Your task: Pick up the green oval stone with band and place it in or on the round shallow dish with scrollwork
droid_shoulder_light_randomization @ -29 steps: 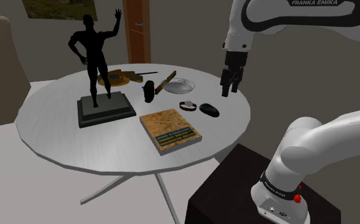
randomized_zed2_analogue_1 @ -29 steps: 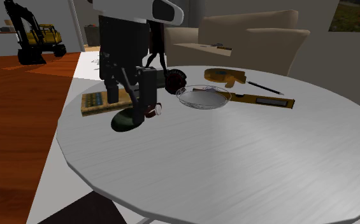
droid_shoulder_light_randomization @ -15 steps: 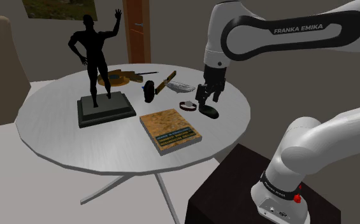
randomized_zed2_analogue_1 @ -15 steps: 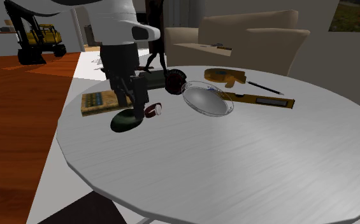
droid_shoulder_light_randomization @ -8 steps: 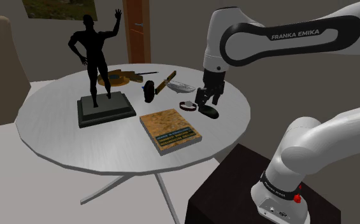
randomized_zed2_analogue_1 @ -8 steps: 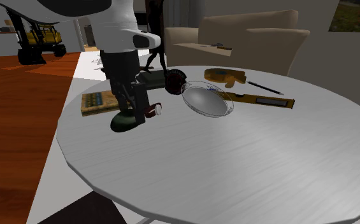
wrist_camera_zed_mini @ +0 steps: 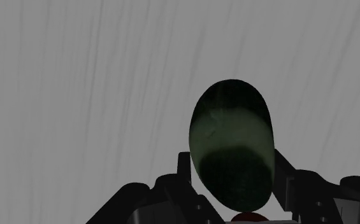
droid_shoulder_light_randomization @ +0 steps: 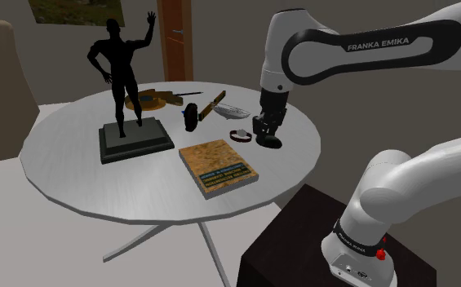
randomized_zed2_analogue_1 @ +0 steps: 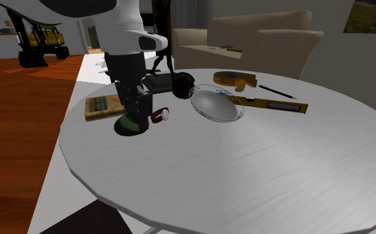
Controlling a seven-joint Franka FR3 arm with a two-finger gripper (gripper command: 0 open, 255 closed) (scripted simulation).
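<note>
My fingers [wrist_camera_zed_mini: 182, 168] stand on either side of the stone [wrist_camera_zed_mini: 232, 141] and press its flanks – I read that as a grip, though a pale sliver beside one finger leaves me a little unsure. The stone's near end shows whole between them. A red spot just under it is too small to name. The stone is dark green with a paler band across its middle.

In the second exterior view my gripper [randomized_zed2_analogue_1: 137, 116] hides only part of the stone's upper right, and most of it shows against the table [randomized_zed2_analogue_1: 279, 173]. In the shoulder view the stone [droid_shoulder_light_randomization: 272, 143] looks nearly black. It lies near the table's edge on the stand's [droid_shoulder_light_randomization: 285, 236] side, right under my gripper [droid_shoulder_light_randomization: 266, 133].

A small brown-and-white ring-like thing [randomized_zed2_analogue_1: 160, 115] lies just beside the stone, between it and the dish [randomized_zed2_analogue_1: 216, 105]. The dish sits near, tilted, with its grey inside showing bare. A book [randomized_zed2_analogue_1: 103, 104] lies behind my gripper. A dark round thing [randomized_zed2_analogue_1: 183, 84], a yellow level [randomized_zed2_analogue_1: 273, 103] and a yellow tape [randomized_zed2_analogue_1: 236, 80] lie beyond the dish – a black statue [droid_shoulder_light_randomization: 122, 73] stands farther across the table.
</note>
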